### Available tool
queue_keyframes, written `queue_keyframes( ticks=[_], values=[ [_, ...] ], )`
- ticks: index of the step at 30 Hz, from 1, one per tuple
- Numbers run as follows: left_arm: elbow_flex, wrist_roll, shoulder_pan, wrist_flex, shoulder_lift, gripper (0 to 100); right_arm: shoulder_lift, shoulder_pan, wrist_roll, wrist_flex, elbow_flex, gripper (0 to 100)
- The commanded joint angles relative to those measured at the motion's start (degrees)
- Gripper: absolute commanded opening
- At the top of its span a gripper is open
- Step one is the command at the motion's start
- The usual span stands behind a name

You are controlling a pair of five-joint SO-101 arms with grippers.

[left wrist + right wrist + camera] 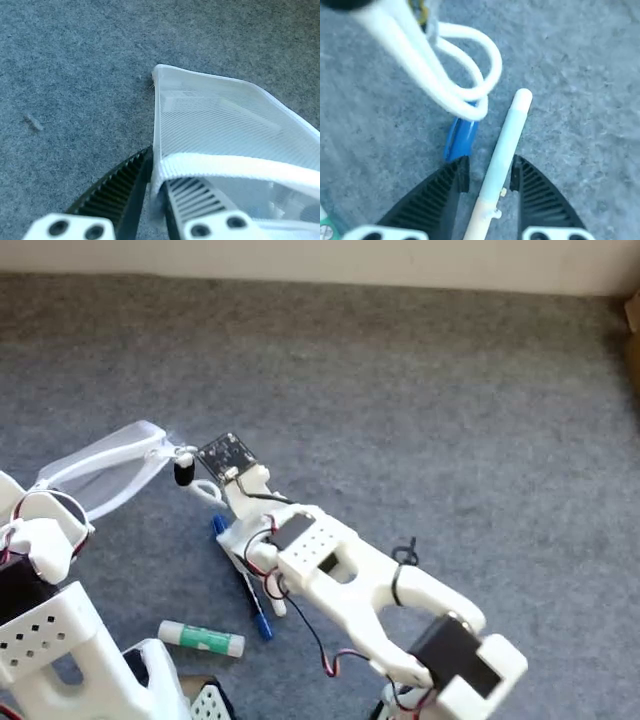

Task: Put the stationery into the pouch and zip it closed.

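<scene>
Underneath, coarse grey carpet (450,390), with a pale strip of wall (350,260) beyond. At the left, pouch (215,120) of white ribbed mesh (see-through, webbing-edged), rim clamped in left gripper (155,200). Right gripper (487,175) spread apart, straddling slim pale pen (507,135) beside blue pen (460,137). Nearby on the carpet, green-banded glue stick (200,638).

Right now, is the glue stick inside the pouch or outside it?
Outside. The glue stick lies flat on the grey carpet, well apart from the mesh pouch.
</scene>
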Motion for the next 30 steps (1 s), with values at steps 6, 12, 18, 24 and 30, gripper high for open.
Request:
queue_keyframes(
  ticks=[6, 12, 18, 24, 30],
  values=[
    [-0.84, 0.53, -0.48, -1.58, -0.48, 1, 4.44, 1.36, -0.62, 0.48, -5.93, 13.4],
    [-0.66, 0.53, -0.48, -1.58, -0.48, 1, 7.43, 3.56, -0.35, 9.89, -9.80, 13.4],
    [-0.66, 0.53, -0.48, -1.58, -0.48, 1, 11.65, 5.76, -0.26, 22.55, -17.80, 13.4],
    [-0.57, 0.44, -0.48, -1.58, -0.48, 1, 15.60, 6.81, -0.26, 24.48, -19.47, 13.4],
    [-0.57, 0.35, -0.48, -1.58, -0.48, 1, 16.22, 6.81, -0.26, 24.48, -19.30, 13.4]
  ],
)
